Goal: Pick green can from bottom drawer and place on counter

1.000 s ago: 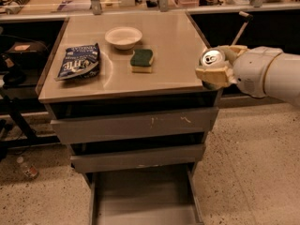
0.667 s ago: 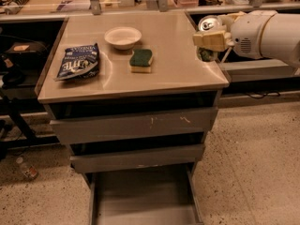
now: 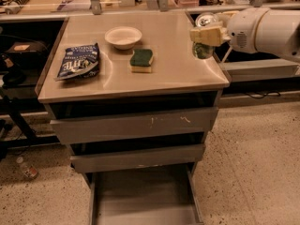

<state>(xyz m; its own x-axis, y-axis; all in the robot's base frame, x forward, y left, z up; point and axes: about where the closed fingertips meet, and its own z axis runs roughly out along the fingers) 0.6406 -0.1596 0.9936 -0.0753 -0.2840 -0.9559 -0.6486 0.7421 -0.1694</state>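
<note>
While the end effector [image 3: 206,34] grips the upright green can [image 3: 202,51], the surface [image 3: 168,71] lies just beneath, at its far right edge.

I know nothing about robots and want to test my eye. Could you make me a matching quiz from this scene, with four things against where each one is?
Things:
1 green can
2 sponge
3 white bowl
4 bottom drawer

Places:
A pulled open, down by the floor
B held in the gripper, at the counter's right edge
C mid-counter, right of the blue bag
D toward the counter's back

Pairs: 1-B, 2-C, 3-D, 4-A
</note>
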